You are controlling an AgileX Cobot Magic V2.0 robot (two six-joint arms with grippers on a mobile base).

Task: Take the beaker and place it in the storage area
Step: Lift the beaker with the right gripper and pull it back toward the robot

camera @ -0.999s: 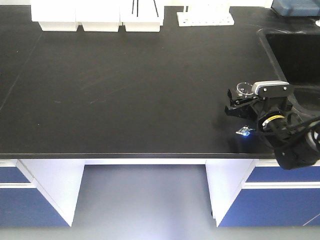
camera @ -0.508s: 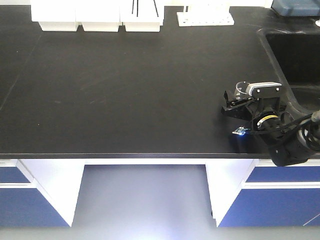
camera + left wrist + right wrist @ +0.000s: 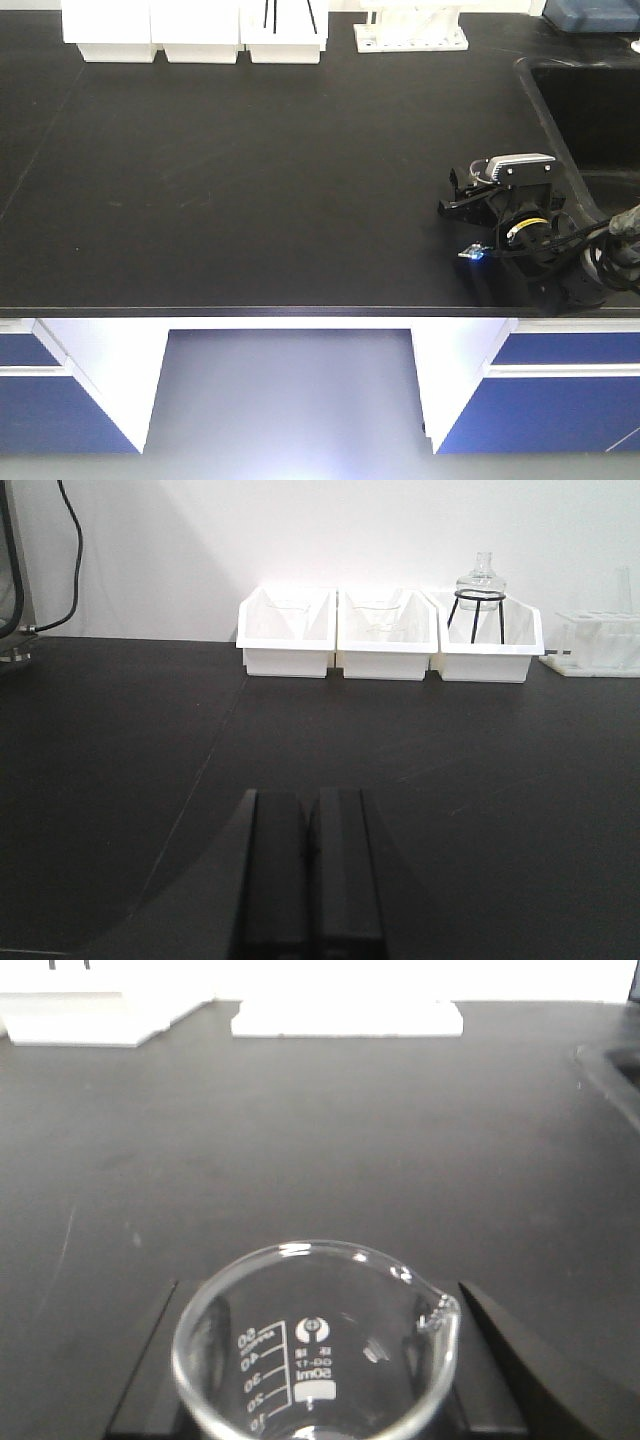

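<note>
The beaker (image 3: 315, 1360) is a small clear glass with white marks up to 50 ml and a pour lip at its right. It stands upright between the two black fingers of my right gripper (image 3: 320, 1290), which is shut on it. In the front view the right gripper (image 3: 462, 196) is over the black benchtop near its front right corner, just left of the sink. My left gripper (image 3: 310, 802) is shut with nothing in it, well above the same benchtop, and does not show in the front view. The storage area is out of view.
White bins (image 3: 200, 30) line the back edge, one holding a round flask on a wire stand (image 3: 480, 585). A white tube rack (image 3: 410, 32) stands beside them. The sink (image 3: 590, 100) is sunk in at the right. The bench's front edge (image 3: 250, 312) drops to blue cabinets.
My right gripper has drifted a little to the left and toward the back of the bench, closing around the beaker. The right arm behind it has moved toward the back and folded.
</note>
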